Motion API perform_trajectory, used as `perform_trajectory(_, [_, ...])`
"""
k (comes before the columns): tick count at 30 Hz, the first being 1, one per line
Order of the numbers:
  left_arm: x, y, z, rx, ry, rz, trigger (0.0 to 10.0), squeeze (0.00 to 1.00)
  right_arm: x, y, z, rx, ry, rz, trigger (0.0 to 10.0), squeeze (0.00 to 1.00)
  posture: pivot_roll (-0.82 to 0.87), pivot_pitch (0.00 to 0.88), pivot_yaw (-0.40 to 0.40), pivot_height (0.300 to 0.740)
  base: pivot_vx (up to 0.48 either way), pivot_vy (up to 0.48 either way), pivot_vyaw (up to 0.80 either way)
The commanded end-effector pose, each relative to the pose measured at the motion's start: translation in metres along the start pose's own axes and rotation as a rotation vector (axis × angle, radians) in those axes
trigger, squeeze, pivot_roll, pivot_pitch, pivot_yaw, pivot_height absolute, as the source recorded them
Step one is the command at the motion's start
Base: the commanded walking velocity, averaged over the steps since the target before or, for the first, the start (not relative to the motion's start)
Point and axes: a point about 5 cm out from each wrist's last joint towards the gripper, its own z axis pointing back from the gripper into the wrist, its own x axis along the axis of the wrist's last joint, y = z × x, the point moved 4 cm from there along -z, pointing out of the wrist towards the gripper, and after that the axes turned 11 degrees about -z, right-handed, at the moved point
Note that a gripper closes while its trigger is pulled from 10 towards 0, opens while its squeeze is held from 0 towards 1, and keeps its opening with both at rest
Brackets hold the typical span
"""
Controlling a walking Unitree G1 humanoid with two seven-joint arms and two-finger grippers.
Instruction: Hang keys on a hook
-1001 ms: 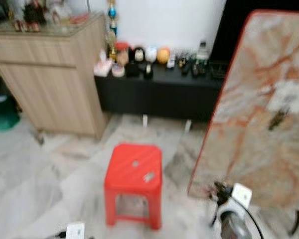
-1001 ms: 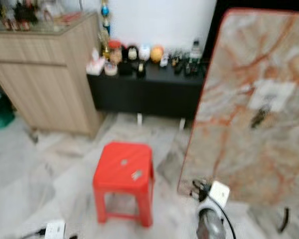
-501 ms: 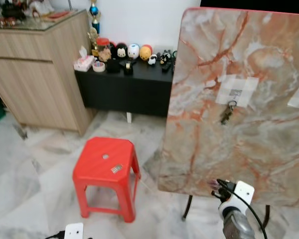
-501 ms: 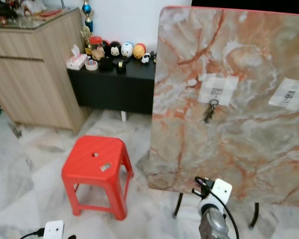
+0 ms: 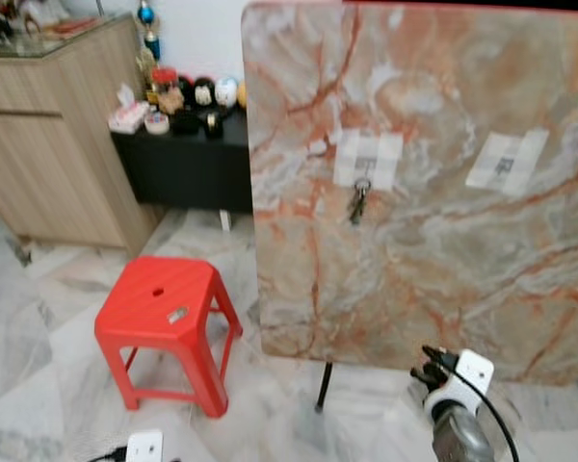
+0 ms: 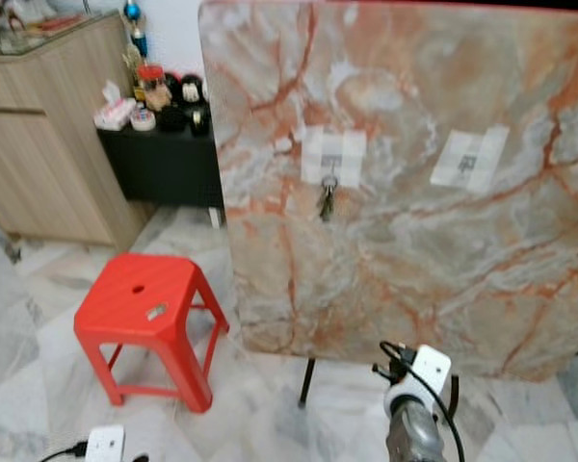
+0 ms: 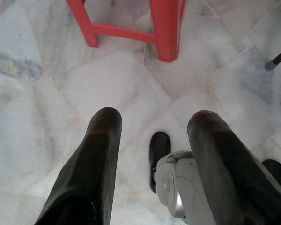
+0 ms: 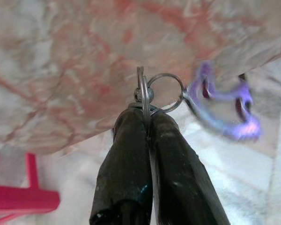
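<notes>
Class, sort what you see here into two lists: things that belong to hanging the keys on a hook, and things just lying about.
Belongs to the job:
right gripper, shut on the key ring
marbled board
white hook patches
keys already hanging

Just lying about:
red stool
wooden cabinet
black shelf with figurines
left gripper, idle over the floor

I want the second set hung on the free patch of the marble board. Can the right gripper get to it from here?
Probably yes. The right gripper, shut on the key ring, sits low before the board; nothing stands between it and the bare right-hand patch, though it must rise.
</notes>
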Motion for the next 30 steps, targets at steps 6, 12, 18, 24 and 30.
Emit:
perform_trajectory(6, [-0.0062, 0.0075, 0.0007, 0.017, 0.027, -0.005, 10.0, 0.00, 0.0030, 0.0074, -0.0020, 0.021, -0.005, -0.010, 10.0, 0.00, 0.07, 0.000, -0.033, 0.740, 0.000, 0.000, 0.00])
perform_trajectory(12, [-0.0058, 0.0083, 0.0005, 0.019, 0.027, -0.003, 10.0, 0.00, 0.0051, 0.0090, -0.0023, 0.036, -0.014, -0.016, 10.0, 0.00, 0.07, 0.000, -0.032, 0.740, 0.000, 0.000, -0.79])
perform_trajectory(18, [-0.0055, 0.0087, 0.0004, 0.020, 0.026, -0.002, 10.0, 0.00, 0.0046, 0.0102, -0.0026, 0.041, -0.008, -0.015, 10.0, 0.00, 0.07, 0.000, -0.031, 0.740, 0.000, 0.000, -0.79])
perform_trajectory(24, [-0.0052, 0.0086, 0.0002, 0.021, 0.027, -0.004, 10.0, 0.00, 0.0049, 0.0113, -0.0028, 0.045, -0.007, -0.014, 10.0, 0.00, 0.07, 0.000, -0.031, 0.740, 0.000, 0.000, -0.79])
perform_trajectory(30, [-0.0045, 0.0086, 0.0000, 0.021, 0.025, -0.027, 10.0, 0.00, 0.0050, 0.0119, -0.0029, 0.048, -0.008, -0.012, 10.0, 0.00, 0.07, 0.000, -0.031, 0.740, 0.000, -0.200, -0.79])
